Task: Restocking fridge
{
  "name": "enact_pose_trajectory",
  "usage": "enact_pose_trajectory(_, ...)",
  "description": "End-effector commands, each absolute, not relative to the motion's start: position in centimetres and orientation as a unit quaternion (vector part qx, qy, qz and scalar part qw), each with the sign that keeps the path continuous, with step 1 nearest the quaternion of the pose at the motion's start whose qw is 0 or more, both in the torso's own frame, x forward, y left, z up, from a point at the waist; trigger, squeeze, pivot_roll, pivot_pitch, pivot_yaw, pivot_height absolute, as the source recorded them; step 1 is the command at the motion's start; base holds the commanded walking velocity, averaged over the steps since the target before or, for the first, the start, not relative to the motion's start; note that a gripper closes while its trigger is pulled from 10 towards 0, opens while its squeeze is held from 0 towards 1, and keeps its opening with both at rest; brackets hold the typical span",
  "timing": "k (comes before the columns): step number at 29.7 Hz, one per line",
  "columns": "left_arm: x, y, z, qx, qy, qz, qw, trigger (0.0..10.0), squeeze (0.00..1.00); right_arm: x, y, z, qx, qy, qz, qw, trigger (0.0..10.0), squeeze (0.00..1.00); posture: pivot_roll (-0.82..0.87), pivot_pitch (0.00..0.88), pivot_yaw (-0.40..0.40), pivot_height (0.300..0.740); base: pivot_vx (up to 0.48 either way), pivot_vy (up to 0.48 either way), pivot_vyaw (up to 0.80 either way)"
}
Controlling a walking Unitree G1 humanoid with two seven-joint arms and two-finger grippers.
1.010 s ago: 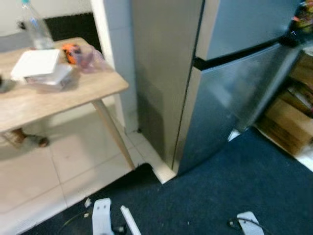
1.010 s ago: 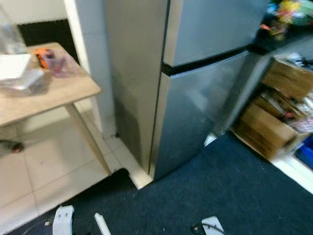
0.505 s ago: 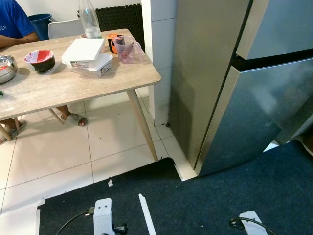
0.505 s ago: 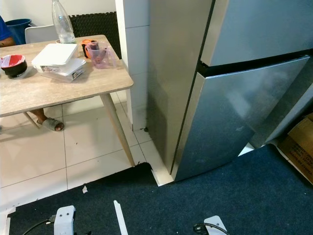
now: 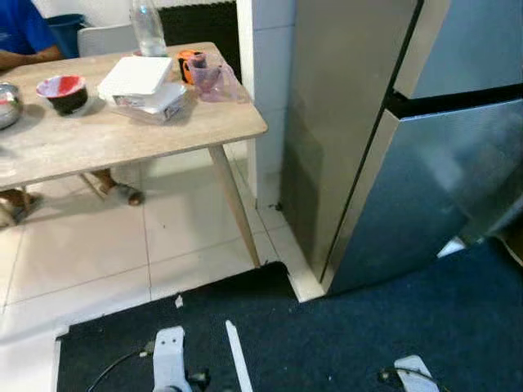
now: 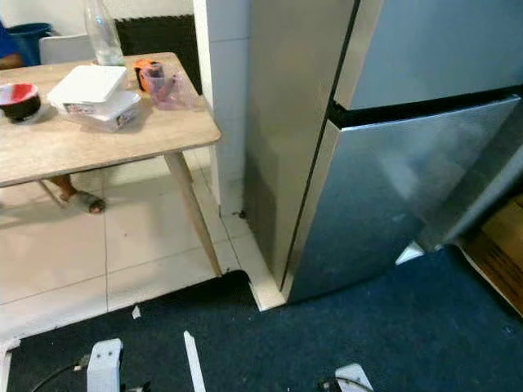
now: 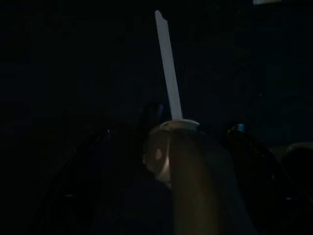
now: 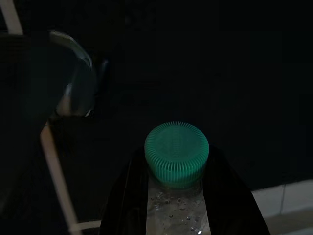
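At two o'clock stands the fridge [image 6: 392,163], doors closed. Right tool [image 8: 176,196] clamps a green-capped bottle [image 8: 176,152]; left tool [image 7: 168,161] grips a pale object. Carrying step; next, approach and open a door.

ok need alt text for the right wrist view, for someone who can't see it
A clear bottle with a ribbed green cap sits clamped between the right gripper's two black fingers, seen from above against a very dark background.

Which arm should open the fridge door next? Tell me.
Neither yet. The right gripper's fingers clamp a green-capped bottle, while the fridge stands closed. The left wrist view is dark but shows that hand gripping a pale object.
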State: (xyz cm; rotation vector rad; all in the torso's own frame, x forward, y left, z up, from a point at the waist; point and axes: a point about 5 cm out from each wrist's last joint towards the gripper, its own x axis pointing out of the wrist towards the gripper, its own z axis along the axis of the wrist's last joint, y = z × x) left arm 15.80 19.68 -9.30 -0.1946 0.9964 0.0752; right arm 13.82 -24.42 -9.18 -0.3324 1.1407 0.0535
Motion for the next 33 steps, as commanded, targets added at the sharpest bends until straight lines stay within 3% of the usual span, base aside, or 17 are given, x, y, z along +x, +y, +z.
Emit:
enact_pose_trajectory(1,15.78,19.55,-9.34,-0.094,0.480,0.032,0.871,10.0,0.00,13.40,-24.78,-9.24,-0.163,0.545,0.020,0.822,10.0,0.00,-0.01,0.033,-0.016,0.740,0.000,-0.420,0.00)
enact_pose_trajectory(10,15.84,19.47,-9.33,-0.097,0.480,0.034,0.871,10.0,0.00,13.51,-24.74,-9.22,-0.164,0.543,0.021,0.823,10.0,0.00,-0.01,0.031,-0.016,0.740,0.000,-0.410,0.00)
enact_pose_trajectory(23,16.07,19.35,-9.25,-0.095,0.476,0.030,0.874,10.0,0.00,13.30,-24.80,-9.27,-0.162,0.545,0.019,0.822,10.0,0.00,-0.01,0.032,-0.015,0.740,0.000,0.000,0.00)
enact_pose_trajectory(33,15.98,19.33,-9.28,-0.093,0.478,0.026,0.873,10.0,0.00,13.28,-24.69,-9.31,-0.160,0.545,0.020,0.823,10.0,0.00,-0.01,0.032,-0.013,0.740,0.279,0.000,0.00)
